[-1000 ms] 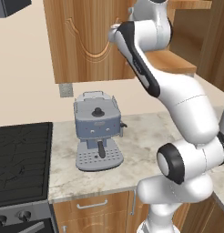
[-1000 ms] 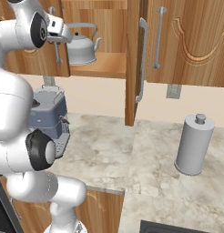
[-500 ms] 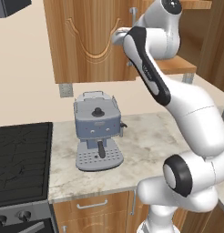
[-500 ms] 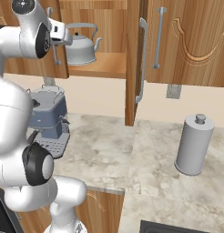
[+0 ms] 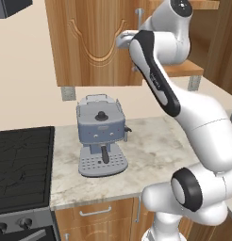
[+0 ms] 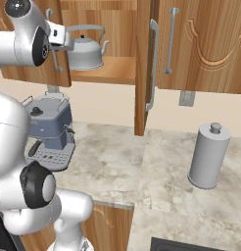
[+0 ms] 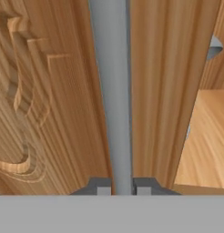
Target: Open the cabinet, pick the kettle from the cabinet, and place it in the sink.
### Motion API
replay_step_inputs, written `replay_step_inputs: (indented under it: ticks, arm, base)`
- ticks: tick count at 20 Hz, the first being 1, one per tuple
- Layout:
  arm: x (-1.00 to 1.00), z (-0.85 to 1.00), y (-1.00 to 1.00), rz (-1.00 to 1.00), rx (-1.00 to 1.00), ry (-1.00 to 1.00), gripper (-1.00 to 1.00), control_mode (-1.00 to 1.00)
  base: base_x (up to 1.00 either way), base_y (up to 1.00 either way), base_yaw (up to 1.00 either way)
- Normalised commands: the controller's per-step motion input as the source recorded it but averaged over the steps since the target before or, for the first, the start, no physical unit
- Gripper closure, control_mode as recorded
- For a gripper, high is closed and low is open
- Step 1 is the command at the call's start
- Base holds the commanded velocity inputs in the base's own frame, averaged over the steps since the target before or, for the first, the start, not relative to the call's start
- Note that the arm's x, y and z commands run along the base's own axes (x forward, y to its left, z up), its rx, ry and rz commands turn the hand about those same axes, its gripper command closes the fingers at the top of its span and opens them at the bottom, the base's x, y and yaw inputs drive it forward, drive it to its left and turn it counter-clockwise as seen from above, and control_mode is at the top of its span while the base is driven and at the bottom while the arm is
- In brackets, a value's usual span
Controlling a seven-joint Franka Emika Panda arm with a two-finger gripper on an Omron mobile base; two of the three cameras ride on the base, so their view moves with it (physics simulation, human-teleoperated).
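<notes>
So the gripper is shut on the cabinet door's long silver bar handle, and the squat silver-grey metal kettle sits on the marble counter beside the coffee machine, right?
Not quite. The gripper is shut on the long silver bar handle, but the squat silver-grey metal kettle sits on the shelf inside the open brown wood cabinet, not on the counter. The right base view shows it.

Brown cabinet (image 6: 201,44), silver-grey kettle (image 6: 84,54)

A pale beige wall (image 5: 28,61) ran behind a light marbled stone surface (image 6: 117,162), lit evenly with soft shadows. On the surface stood a blue-grey espresso machine (image 5: 101,134) and, well apart from it, a tall grey cylinder with a knob (image 6: 208,156). A black stovetop (image 5: 21,164) lay just beside the surface, with wood base cabinets (image 5: 99,216) below, and small grey outlets (image 6: 186,98) sat on the wall.
</notes>
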Motion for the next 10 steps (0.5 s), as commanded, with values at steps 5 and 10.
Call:
replay_step_inputs:
  ticks: [5, 10]
  arm:
    - [-0.35, 0.0, 0.24, 0.0, 0.0, 0.0, 1.0, -1.0]
    - [-0.38, 0.02, 0.24, 0.0, 0.0, 0.0, 1.0, -1.0]
  base:
    - [0.0, 0.0, 0.0]
    - [0.0, 0.0, 0.0]
